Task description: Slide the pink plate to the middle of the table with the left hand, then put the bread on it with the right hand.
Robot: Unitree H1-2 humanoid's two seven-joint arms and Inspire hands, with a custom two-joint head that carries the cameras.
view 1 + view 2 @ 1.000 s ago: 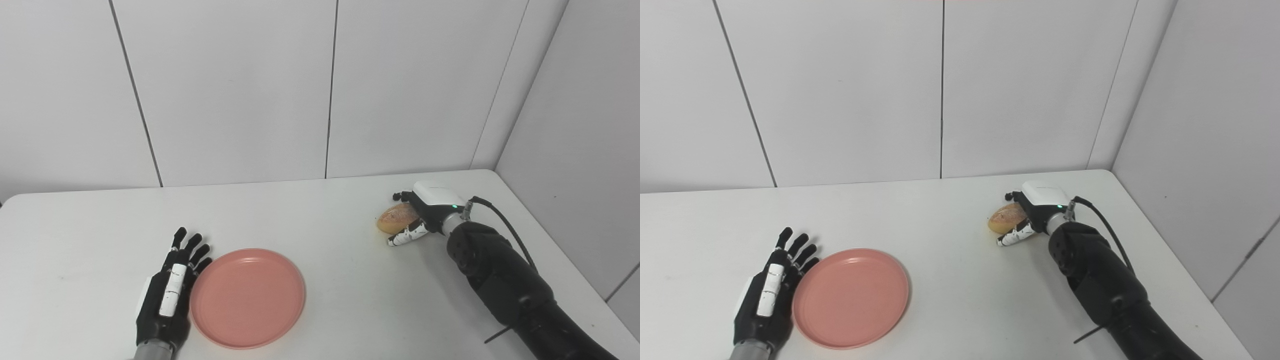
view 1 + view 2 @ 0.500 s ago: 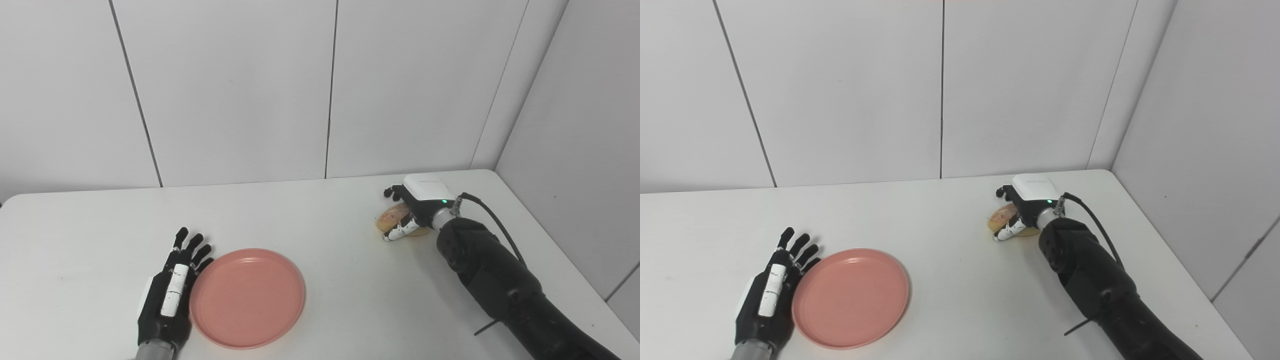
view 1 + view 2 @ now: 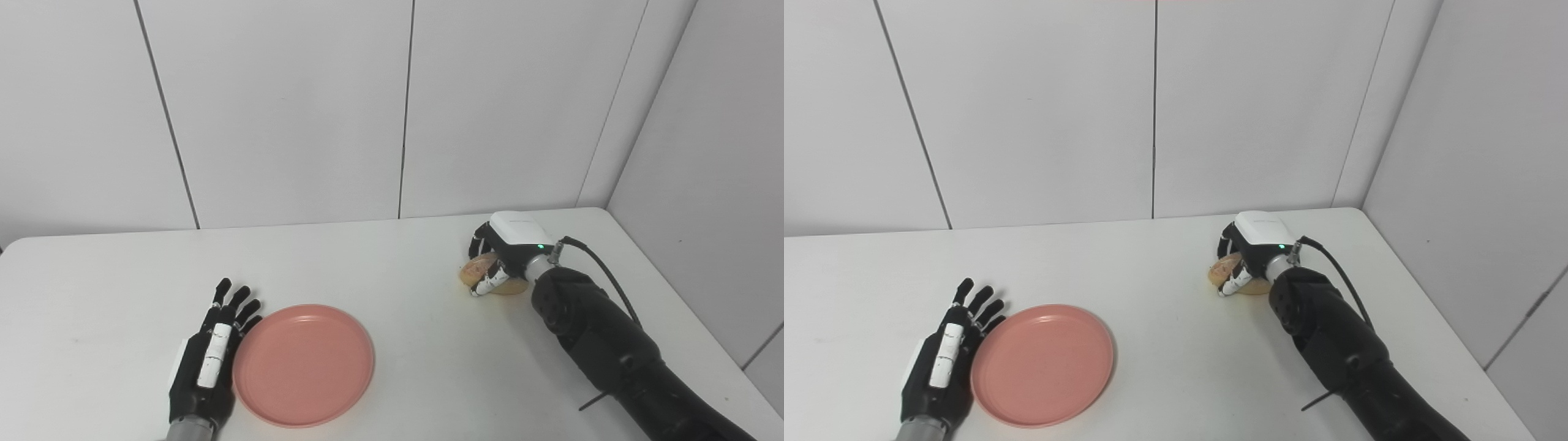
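The pink plate (image 3: 303,363) lies flat on the white table (image 3: 380,269), left of the middle and near the front edge. My left hand (image 3: 211,358) rests flat and open against the plate's left rim, fingers pointing away from me. The bread (image 3: 476,271), a tan roll, lies on the table at the right rear. My right hand (image 3: 499,260) is over the roll with its fingers curled down around it, thumb on the near side. The roll is mostly covered and rests on the table.
White wall panels (image 3: 404,110) stand behind the table, and a side wall (image 3: 704,153) runs along its right edge. A black cable (image 3: 603,266) loops from my right wrist. The right forearm (image 3: 612,349) crosses the table's right front.
My right hand has moved left over the bread and curled its fingers down around it. The left hand and the plate have not moved.
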